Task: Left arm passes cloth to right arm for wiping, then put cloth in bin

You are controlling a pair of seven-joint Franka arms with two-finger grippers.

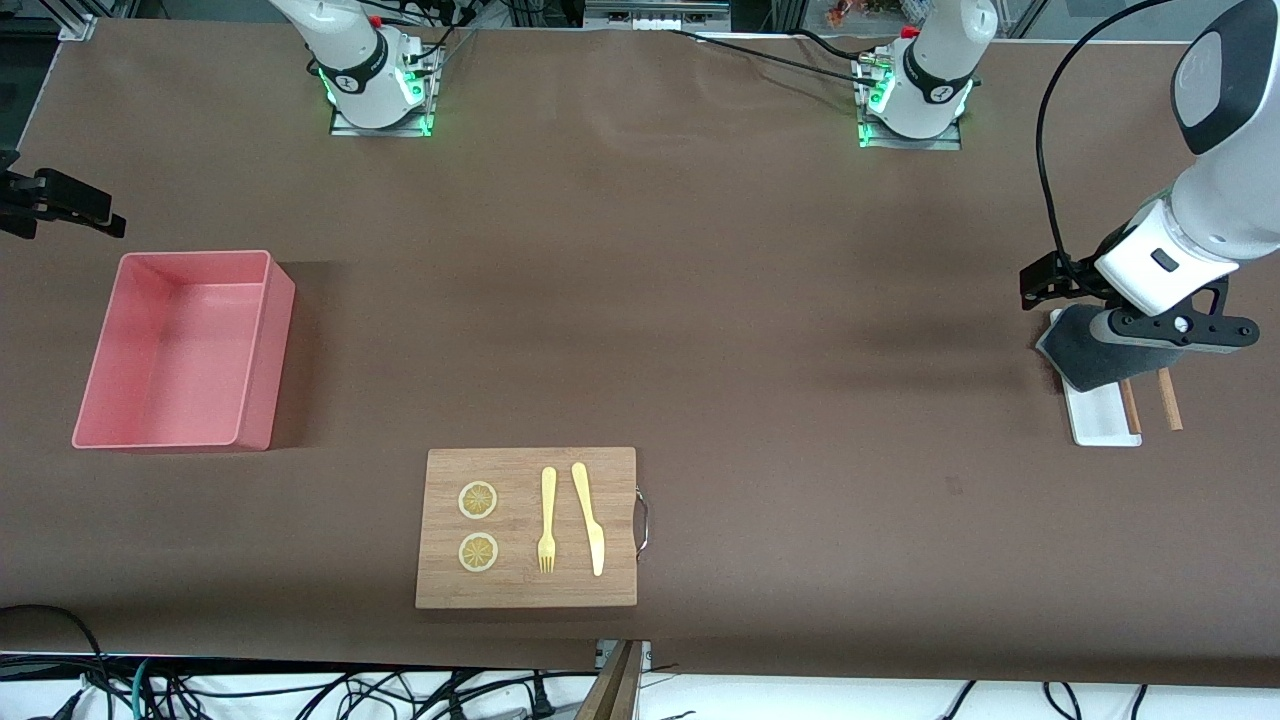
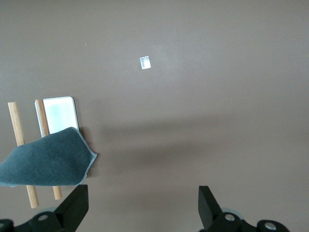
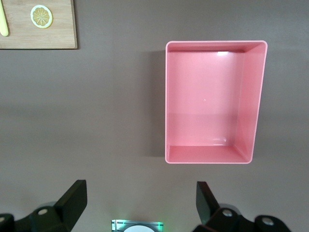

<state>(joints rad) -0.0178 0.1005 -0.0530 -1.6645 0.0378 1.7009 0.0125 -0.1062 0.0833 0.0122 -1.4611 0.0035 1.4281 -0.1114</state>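
Grey cloth (image 2: 46, 162) drapes over the white tray (image 2: 60, 115) and two wooden sticks (image 2: 21, 150); only the wrist views show both the left gripper (image 2: 142, 208) and right gripper (image 3: 140, 205) spread wide, the right one above the table beside the pink bin (image 3: 215, 101).

The floppy dark grey fabric cloth (image 1: 1080, 350) (image 2: 46, 159) lies draped over a narrow white tray (image 1: 1100, 418) (image 2: 60, 113); the pink rectangular plastic bin (image 1: 255, 350) (image 3: 256, 101) sits upright, well apart from the tray.
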